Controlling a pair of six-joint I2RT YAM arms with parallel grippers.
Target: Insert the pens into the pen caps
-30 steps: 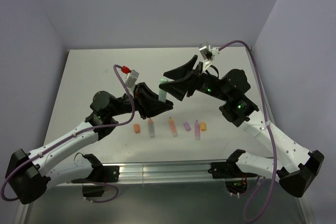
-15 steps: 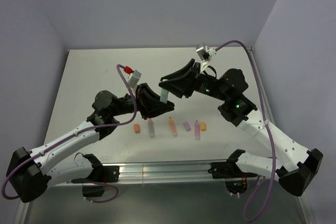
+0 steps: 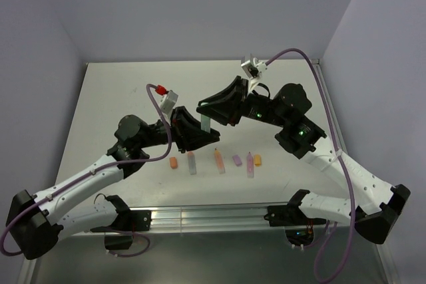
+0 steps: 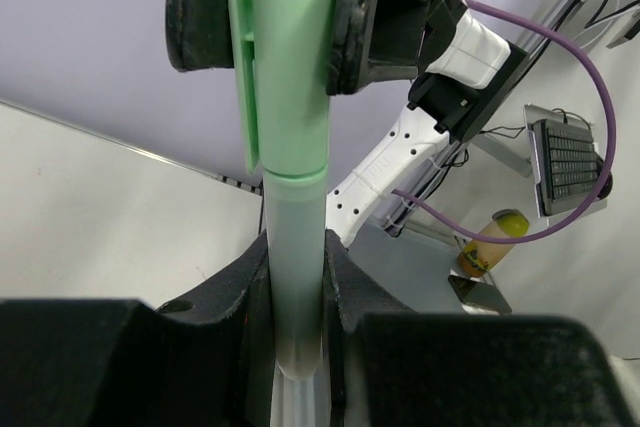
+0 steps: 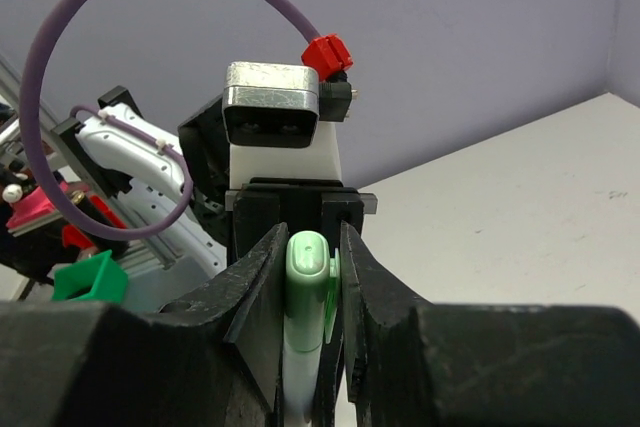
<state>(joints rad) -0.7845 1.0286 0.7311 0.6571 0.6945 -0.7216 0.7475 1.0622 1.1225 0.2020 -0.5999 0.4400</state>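
Observation:
The green pen (image 3: 207,120) is held in the air between both grippers, above the middle of the table. My left gripper (image 3: 202,134) is shut on its pale barrel (image 4: 296,267). My right gripper (image 3: 208,107) is shut on the green cap (image 5: 305,282), which sits on the pen's end (image 4: 290,57). On the table lies a row: an orange cap (image 3: 173,163), a pale pen with an orange tip (image 3: 192,162), an orange pen (image 3: 219,161), a purple cap (image 3: 237,160), a pink pen (image 3: 250,163) and an orange cap (image 3: 257,160).
The row lies near the table's front edge (image 3: 200,208), just below both grippers. Both arms reach in over the table's middle. The grey walls stand at the back and sides.
My right gripper has moved a little left and nearer my left gripper, with the green pen and cap held between them. The row on the table has not moved.

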